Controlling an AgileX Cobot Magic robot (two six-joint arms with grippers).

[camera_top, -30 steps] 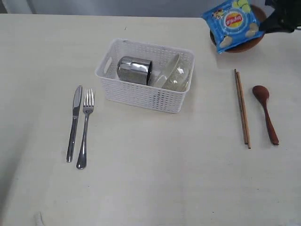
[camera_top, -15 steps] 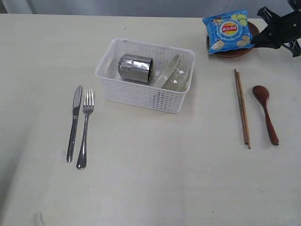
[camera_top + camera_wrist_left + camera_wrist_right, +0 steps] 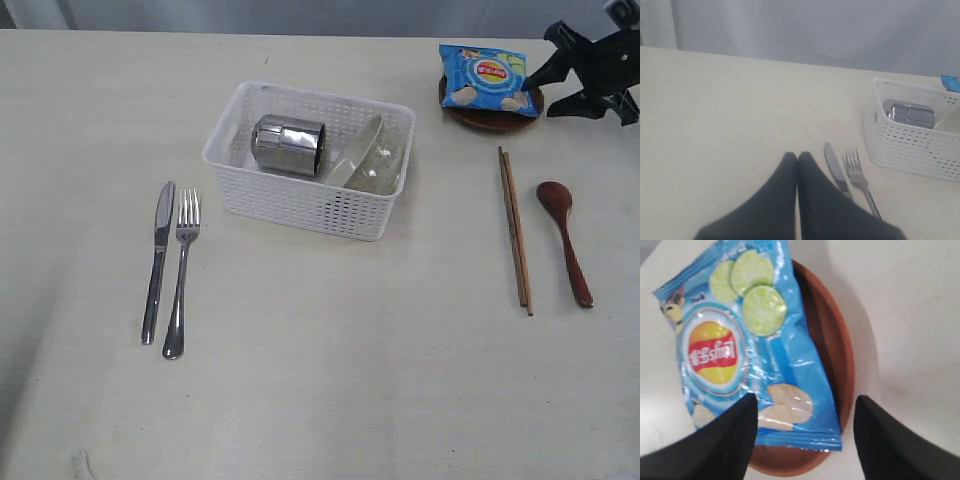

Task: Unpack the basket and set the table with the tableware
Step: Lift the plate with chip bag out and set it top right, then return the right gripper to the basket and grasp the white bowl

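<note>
The white basket (image 3: 310, 205) stands on the table (image 3: 330, 380) and holds the steel cup (image 3: 288, 145) on its side and the pale bowl (image 3: 377, 160) leaning on edge. Left of it lie the knife (image 3: 157, 262) and fork (image 3: 181, 270). At the right lie the chopstick pair (image 3: 514, 228) and the reddish-brown spoon (image 3: 565, 240). The dark brown plate (image 3: 497, 118) rests at the back right with the blue chip bag (image 3: 485, 78) on it. My right gripper (image 3: 805, 402) is open at the bag's right edge, touching nothing. My left gripper (image 3: 798, 156) is shut and empty, high above the table.
The left wrist view shows the fork (image 3: 858, 174) and the basket (image 3: 910, 147) with the cup (image 3: 910, 114) inside, beyond the left gripper. A grey wall runs behind the table's far edge. The right arm (image 3: 600, 65) hangs over the back right corner.
The plate with the chip bag came down and now lies flat on the table. My right gripper has come down too and is still beside it. Everything else stayed put.
</note>
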